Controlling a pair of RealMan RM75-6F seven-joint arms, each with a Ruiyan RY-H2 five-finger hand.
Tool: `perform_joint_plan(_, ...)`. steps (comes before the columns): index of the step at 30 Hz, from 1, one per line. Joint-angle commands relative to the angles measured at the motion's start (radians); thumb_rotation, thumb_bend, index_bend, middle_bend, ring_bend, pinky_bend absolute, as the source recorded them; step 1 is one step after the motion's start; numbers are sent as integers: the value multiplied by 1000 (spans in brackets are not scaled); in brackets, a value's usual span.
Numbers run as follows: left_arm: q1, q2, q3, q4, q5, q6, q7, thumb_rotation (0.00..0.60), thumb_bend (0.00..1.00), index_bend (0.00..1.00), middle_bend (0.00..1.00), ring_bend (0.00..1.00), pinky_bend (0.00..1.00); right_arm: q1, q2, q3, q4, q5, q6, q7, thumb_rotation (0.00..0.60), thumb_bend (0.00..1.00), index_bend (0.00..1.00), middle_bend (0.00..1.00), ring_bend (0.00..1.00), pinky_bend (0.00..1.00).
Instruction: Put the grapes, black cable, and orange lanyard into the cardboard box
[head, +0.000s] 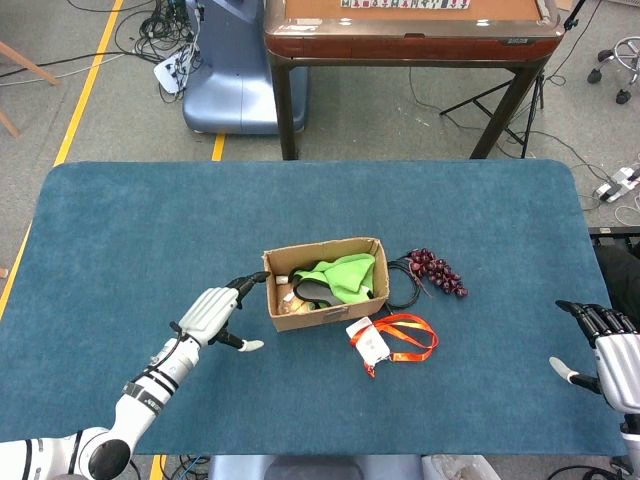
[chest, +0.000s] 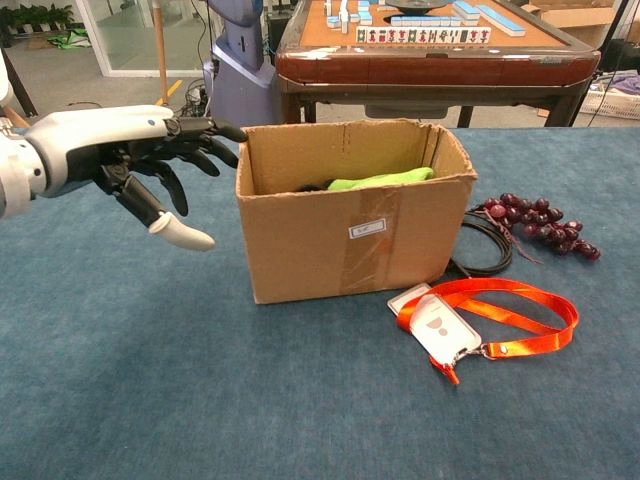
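The white left hand (chest: 130, 150) has its dark fingers (chest: 205, 128) spread, tips at the open brown cardboard box's (chest: 340, 240) left wall; right of the box lie the coiled black cable (chest: 487, 243), orange lanyard (chest: 500, 310) and dark red grapes (chest: 540, 225); far right, the right hand (head: 610, 355) is splayed, empty.
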Motion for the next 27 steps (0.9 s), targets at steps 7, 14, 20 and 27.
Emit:
perform_joint_plan(7, 30, 33, 38, -2, 18, 66, 16, 600, 0, 80, 132, 147, 356, 1, -2, 1, -3, 3, -8, -12, 600, 0, 238, 302, 247, 303)
perform_joint_plan(14, 129, 121, 125, -1, 104, 181, 45, 600, 0, 80, 132, 144, 356, 3, -7, 4, -6, 12, -20, -35, 600, 0, 238, 302, 247, 303)
perform_joint_plan(20, 241, 162, 219, 39, 238, 336, 103, 600, 0, 80, 132, 137, 356, 11, -18, 8, -12, 27, -43, -77, 600, 0, 239, 302, 247, 303)
perform_joint_plan(27, 406, 142, 306, 153, 413, 565, 90, 600, 6, 171, 132, 136, 356, 9, -31, 15, -20, 36, -38, -117, 600, 0, 238, 302, 247, 303)
